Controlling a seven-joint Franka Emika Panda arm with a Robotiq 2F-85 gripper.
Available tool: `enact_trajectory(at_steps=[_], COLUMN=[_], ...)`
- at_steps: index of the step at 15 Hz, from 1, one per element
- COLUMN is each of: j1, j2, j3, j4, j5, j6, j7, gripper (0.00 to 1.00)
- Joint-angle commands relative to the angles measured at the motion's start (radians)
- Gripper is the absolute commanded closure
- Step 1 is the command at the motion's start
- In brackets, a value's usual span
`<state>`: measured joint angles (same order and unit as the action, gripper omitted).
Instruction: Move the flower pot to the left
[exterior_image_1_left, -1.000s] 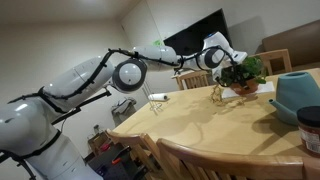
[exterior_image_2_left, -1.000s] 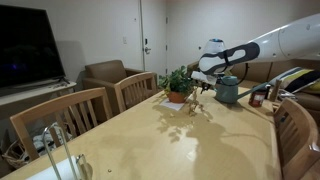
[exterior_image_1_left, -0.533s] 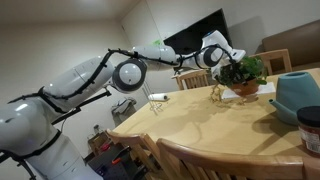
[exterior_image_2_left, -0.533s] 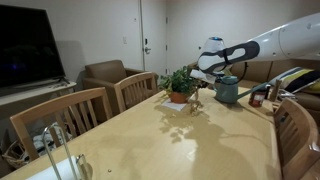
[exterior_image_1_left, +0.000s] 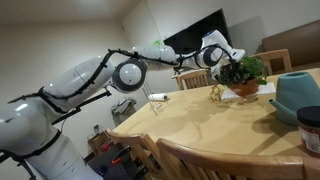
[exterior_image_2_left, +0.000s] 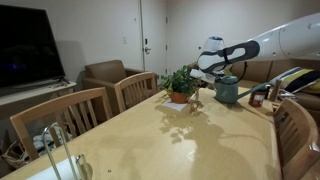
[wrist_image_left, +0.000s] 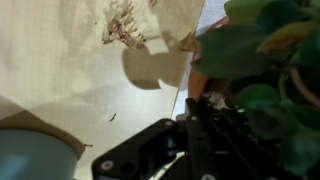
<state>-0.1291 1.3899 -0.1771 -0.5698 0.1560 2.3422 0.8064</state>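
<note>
The flower pot (exterior_image_1_left: 245, 89), a small terracotta pot with a bushy green plant, stands on the wooden table (exterior_image_1_left: 200, 125) at its far side and is seen in both exterior views (exterior_image_2_left: 178, 97). In the wrist view its orange rim (wrist_image_left: 195, 78) and leaves fill the right side. My gripper (wrist_image_left: 203, 102) comes in from the bottom edge, its dark fingers pressed together over the pot's rim, shut on it. The gripper (exterior_image_1_left: 228, 68) reaches into the plant from its side in both exterior views (exterior_image_2_left: 197, 76). The fingertips themselves are hidden among the leaves there.
A teal-blue rounded container (exterior_image_1_left: 298, 93) (exterior_image_2_left: 228, 90) stands close beside the pot. A small golden-tan clump of dried stems sits on the pot's other side. A black-lidded jar (exterior_image_1_left: 311, 128) is near the table edge. Wooden chairs (exterior_image_2_left: 80, 110) line the table.
The jaws have closed from partly open onto the pot's rim. The arm and the pot have barely moved.
</note>
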Motion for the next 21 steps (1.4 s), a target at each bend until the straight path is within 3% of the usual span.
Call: enact_trajectory(at_steps=[1, 10, 21], j1=[-0.004, -0.007, 0.003], j2=[-0.019, -0.028, -0.014], j3=[0.019, 0.054, 0.049], j4=[0.022, 0.056, 0.043], j5=[0.010, 0.014, 0.003], j6=[0.009, 0.035, 0.048], j7=[-0.029, -0.068, -0.108], gripper=[0.99, 0.99, 0.99])
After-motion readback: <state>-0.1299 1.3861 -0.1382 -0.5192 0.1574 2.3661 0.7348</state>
